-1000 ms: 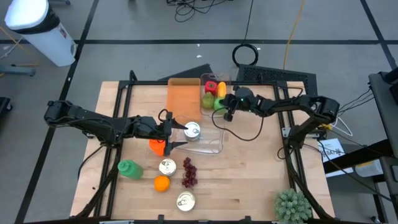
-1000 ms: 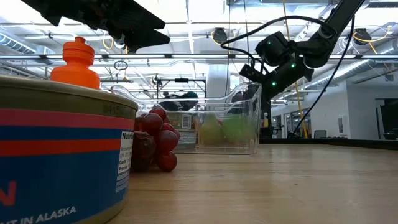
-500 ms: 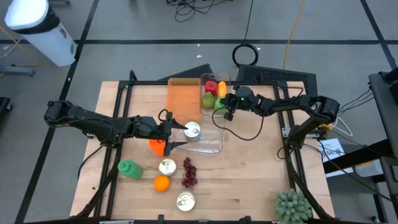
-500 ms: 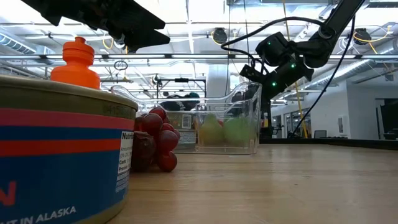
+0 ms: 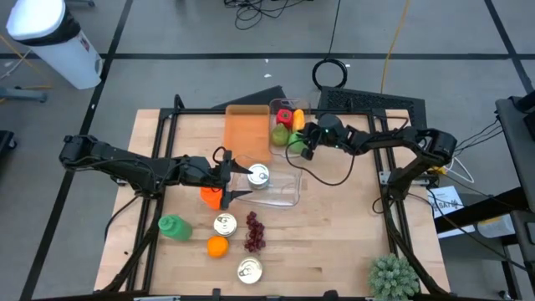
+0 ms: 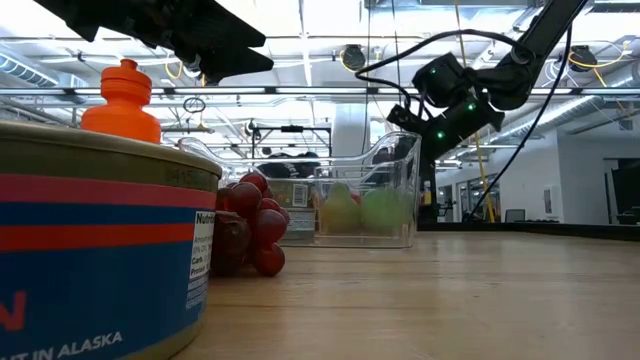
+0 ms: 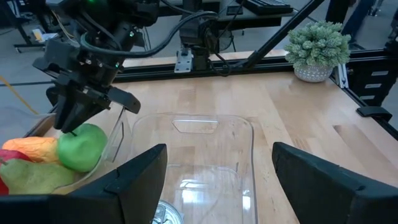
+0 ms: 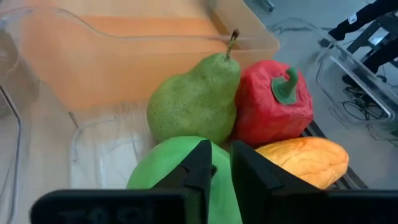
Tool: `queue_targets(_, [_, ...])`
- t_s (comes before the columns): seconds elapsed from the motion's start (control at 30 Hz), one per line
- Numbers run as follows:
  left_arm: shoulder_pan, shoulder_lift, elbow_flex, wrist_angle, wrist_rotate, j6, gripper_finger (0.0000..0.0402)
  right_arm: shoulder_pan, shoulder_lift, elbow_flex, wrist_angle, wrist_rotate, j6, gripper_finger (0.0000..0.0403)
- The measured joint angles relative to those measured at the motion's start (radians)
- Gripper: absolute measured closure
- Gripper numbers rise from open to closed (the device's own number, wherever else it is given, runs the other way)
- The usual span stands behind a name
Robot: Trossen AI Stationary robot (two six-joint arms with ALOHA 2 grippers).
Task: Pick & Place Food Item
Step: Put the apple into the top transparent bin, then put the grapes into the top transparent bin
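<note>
Green apple (image 8: 174,174) crowds pear (image 8: 196,99) inside bin wall (image 5: 282,105); right gripper (image 8: 214,165) fingers barely parted above it.

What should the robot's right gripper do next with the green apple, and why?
Probably open a bit wider and lift away. The right gripper sits right on the green apple, which already rests in the clear bin beside the pear and red pepper, so it looks delivered.
</note>
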Motion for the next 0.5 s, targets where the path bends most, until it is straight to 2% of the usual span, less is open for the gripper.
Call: queue_targets(0.5, [0.0,0.0,0.0,0.0,0.0,0.0,0.01,0.023,-0.006,0.0,0.065,0.002,0.03,0.0239])
